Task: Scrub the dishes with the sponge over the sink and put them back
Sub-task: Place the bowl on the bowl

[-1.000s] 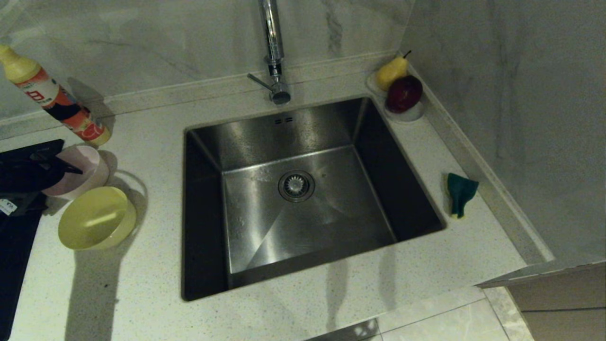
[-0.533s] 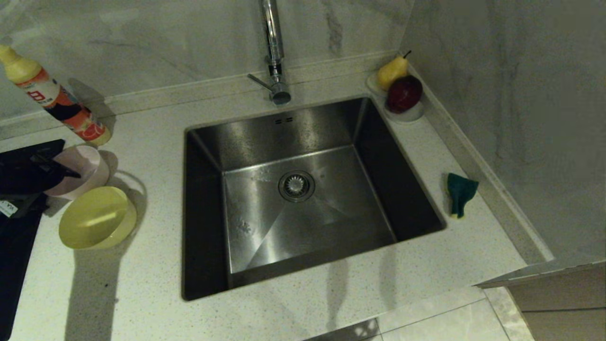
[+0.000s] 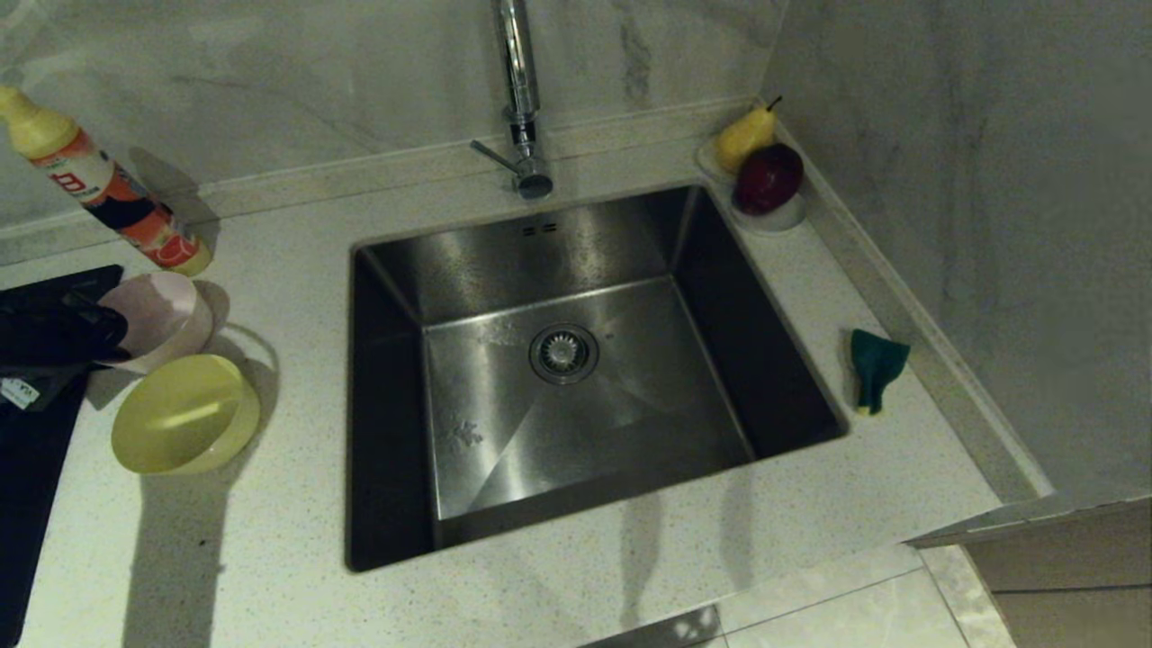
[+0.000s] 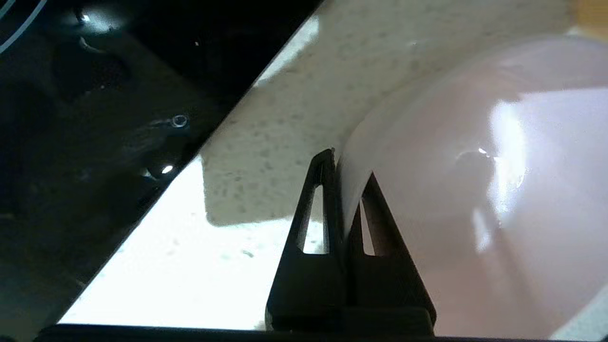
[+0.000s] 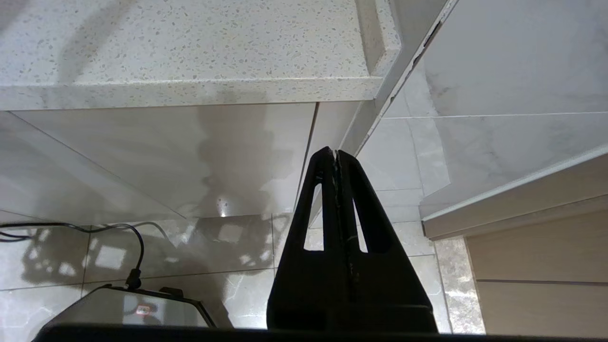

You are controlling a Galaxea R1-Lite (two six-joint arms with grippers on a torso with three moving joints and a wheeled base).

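currently the left claw (image 4: 346,166) is clamped on the pink bowl (image 3: 157,315) rim; apparently secure. next: lift it over the sink (image 3: 576,378). right claw (image 5: 336,154) parked, closed.

Head view: high, angled forward and down; sink (image 3: 576,360) centred, countertop (image 3: 270,540) around it, wall behind.
Left wrist view: very close behind the left gripper (image 4: 344,166), facing the pink bowl (image 4: 475,190) and countertop; both also appear at the head view's left edge.
Right wrist view: low, behind the right gripper (image 5: 336,154), facing the counter's front edge and floor tiles (image 5: 213,247).
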